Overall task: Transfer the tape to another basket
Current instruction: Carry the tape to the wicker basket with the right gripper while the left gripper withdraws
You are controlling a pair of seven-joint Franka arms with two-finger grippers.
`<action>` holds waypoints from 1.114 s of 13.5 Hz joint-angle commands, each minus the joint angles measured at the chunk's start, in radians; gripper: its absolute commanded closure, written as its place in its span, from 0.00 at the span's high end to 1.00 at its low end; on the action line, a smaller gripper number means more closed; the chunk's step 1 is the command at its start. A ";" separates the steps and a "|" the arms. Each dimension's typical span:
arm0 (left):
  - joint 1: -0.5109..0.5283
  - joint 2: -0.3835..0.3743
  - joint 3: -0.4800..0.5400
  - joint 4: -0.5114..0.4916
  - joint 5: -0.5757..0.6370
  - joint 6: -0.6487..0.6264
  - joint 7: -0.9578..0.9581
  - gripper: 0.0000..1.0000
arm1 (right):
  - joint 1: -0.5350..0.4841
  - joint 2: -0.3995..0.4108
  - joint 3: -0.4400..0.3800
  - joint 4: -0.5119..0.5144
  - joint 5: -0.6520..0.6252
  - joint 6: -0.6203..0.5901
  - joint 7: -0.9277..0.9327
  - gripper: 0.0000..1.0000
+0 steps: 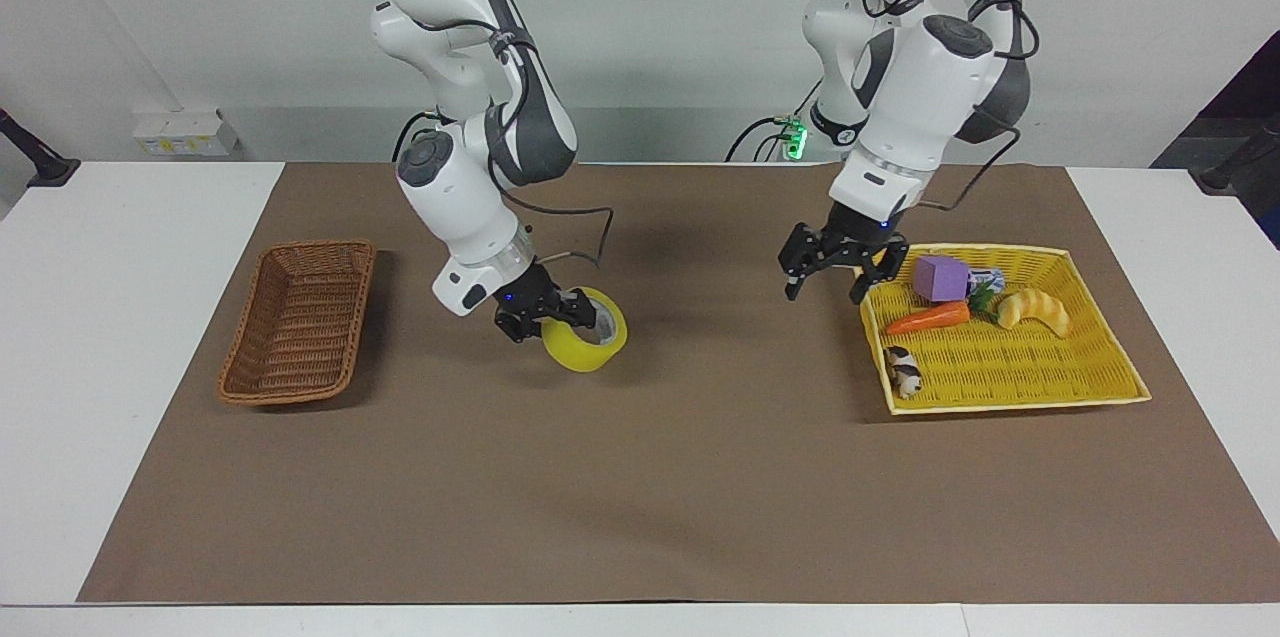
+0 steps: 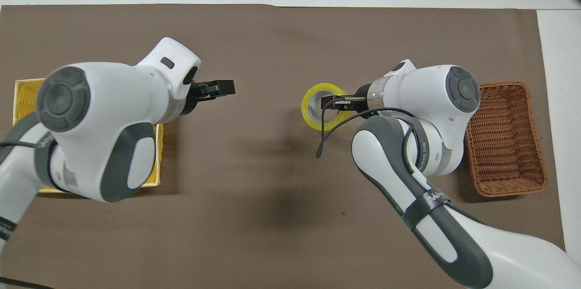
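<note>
I have the right gripper [image 1: 562, 315] clamped on the wall of the tape [image 1: 590, 345], one finger inside the grey core and one on the outside, so the translucent yellow roll hangs tilted from it, up off the brown mat [image 1: 640, 477]. It sits over the bare mat between the middle of the table and the brown wicker basket [image 1: 300, 322], well apart from that basket, which stands at the right arm's end. From overhead the roll [image 2: 317, 106] shows just past the right wrist with the fingers reaching into its hole.

My left gripper [image 1: 832, 289] is spread wide and holds nothing. It hangs in the air over the mat, just beside the rim of the yellow woven tray [image 1: 1010, 372] at the left arm's end (the overhead view hides most of that tray under the arm). In the tray I can see a purple block [image 1: 938, 277], a toy carrot [image 1: 928, 318], a croissant-shaped toy [image 1: 1035, 309] and a small black-and-white figure [image 1: 904, 370].
</note>
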 commanded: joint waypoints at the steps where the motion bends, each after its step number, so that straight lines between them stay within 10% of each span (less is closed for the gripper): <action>1: 0.061 0.010 -0.010 0.109 0.063 -0.125 0.119 1.00 | -0.047 -0.016 0.010 0.010 -0.090 -0.083 0.011 0.00; 10: 0.204 -0.005 -0.002 0.336 0.098 -0.555 0.391 1.00 | -0.231 -0.109 0.008 0.048 -0.357 -0.396 -0.133 0.00; 15: 0.230 -0.042 -0.007 0.322 0.098 -0.589 0.408 1.00 | -0.372 -0.119 0.010 0.035 -0.466 -0.425 -0.226 0.00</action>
